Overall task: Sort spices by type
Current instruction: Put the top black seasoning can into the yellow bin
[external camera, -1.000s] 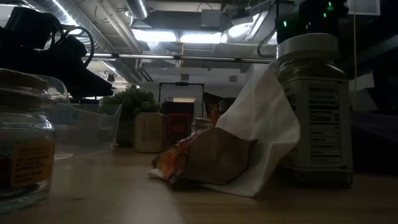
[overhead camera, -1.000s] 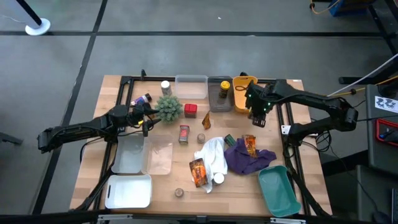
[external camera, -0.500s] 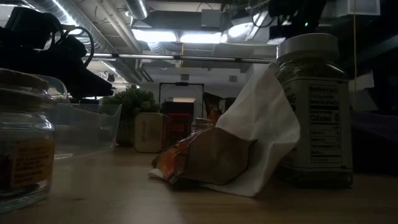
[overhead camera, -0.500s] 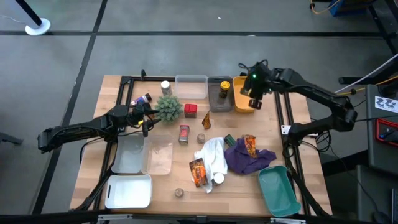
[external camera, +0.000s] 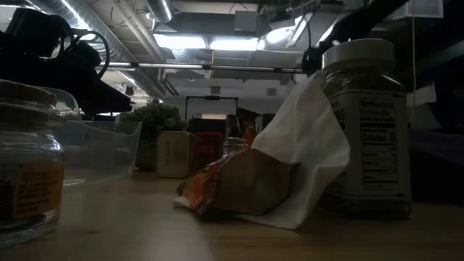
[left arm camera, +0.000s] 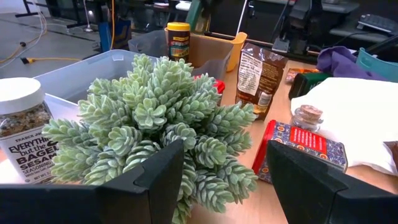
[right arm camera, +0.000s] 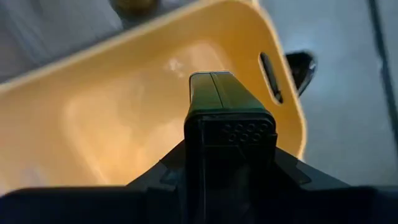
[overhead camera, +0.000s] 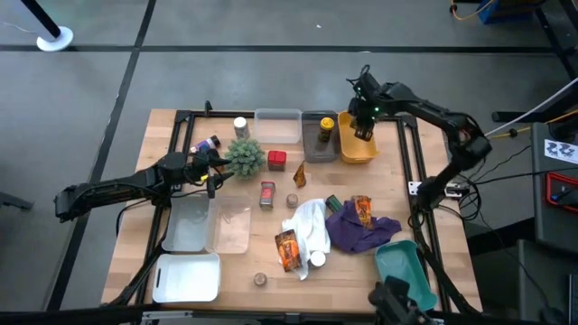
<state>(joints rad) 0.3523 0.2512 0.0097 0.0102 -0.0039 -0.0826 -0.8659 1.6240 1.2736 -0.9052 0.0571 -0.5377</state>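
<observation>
Left gripper: the left gripper is held wide and empty just beside the spiky green plant, as the left wrist view confirms; this arm is judged to be waiting
Spices on the worktop: a white-capped jar, a red tin and a second red tin lie near the plant; foil packets and the white cloth are spread toward the near edge of the worktop
Grey bin: one yellow-capped jar is already placed in the grey bin
Right gripper: the right gripper is closed on a dark green tin and is positioned over the yellow bin, which appears empty in the right wrist view
Step in hand: delivery of the green tin to the yellow bin is judged to be under way
Next move: the tin is to be lowered inside the bin walls before the gripper is opened; release from height risks a bounce out
Change: compared with a second ago, the right arm has been swung from beside the bin to above it; the left arm has not moved
</observation>
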